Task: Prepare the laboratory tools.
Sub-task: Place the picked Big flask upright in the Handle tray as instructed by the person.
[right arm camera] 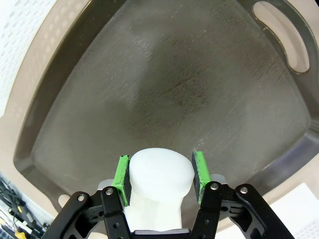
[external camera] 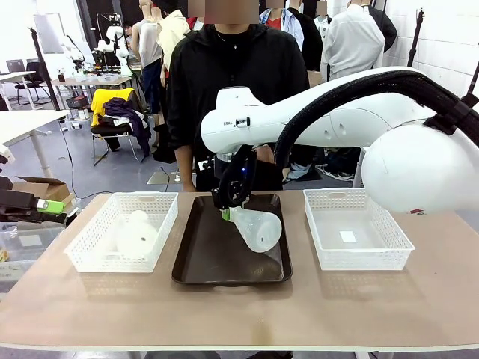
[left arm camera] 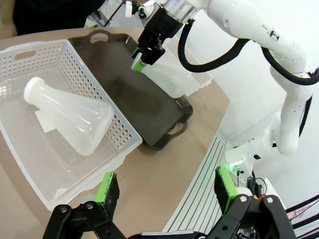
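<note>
We see a brown table (external camera: 374,314) with 3 containers in a row. A dark tray (external camera: 196,254) with 2 handle holes lies in the middle. The left basket (external camera: 97,258), of white mesh, stands just beside it. The right basket (external camera: 359,258) is a little apart and has a small white slip (external camera: 349,236) inside. A person (external camera: 224,75) in black stands behind the tray.

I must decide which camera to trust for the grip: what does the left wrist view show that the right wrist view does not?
Left wrist view: a white basket with the lying flask in it, the open left claw at the picture's bottom, and the right arm reaching in.
Right wrist view: up close, the green pads pressing both sides of the held flask at its neck.
Both: the dark tray and the right claw, shut on that flask over the tray.
</note>
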You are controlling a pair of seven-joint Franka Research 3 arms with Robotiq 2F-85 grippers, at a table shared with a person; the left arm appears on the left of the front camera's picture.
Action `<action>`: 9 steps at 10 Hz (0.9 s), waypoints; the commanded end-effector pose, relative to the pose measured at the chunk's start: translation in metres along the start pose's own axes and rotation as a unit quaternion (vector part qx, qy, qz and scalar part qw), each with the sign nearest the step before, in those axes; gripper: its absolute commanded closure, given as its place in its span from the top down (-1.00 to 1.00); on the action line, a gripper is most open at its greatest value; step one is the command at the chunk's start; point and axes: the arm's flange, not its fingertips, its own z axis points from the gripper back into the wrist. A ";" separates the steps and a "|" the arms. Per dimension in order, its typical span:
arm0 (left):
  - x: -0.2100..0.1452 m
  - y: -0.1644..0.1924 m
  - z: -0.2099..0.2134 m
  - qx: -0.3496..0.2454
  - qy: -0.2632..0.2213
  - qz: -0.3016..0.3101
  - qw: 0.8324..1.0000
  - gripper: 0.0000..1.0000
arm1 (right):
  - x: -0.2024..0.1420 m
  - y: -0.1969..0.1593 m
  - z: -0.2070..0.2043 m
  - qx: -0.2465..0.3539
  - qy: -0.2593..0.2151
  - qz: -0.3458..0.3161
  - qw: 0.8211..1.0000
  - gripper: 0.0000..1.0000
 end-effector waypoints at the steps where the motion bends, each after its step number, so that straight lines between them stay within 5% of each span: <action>1: -0.001 -0.001 0.001 -0.002 -0.001 -0.001 1.000 1.00 | 0.000 0.000 0.000 -0.001 -0.005 -0.002 1.000 -1.00; 9: -0.001 -0.001 0.001 -0.002 -0.001 -0.001 1.000 1.00 | 0.000 0.000 0.000 -0.001 -0.005 -0.002 1.000 -1.00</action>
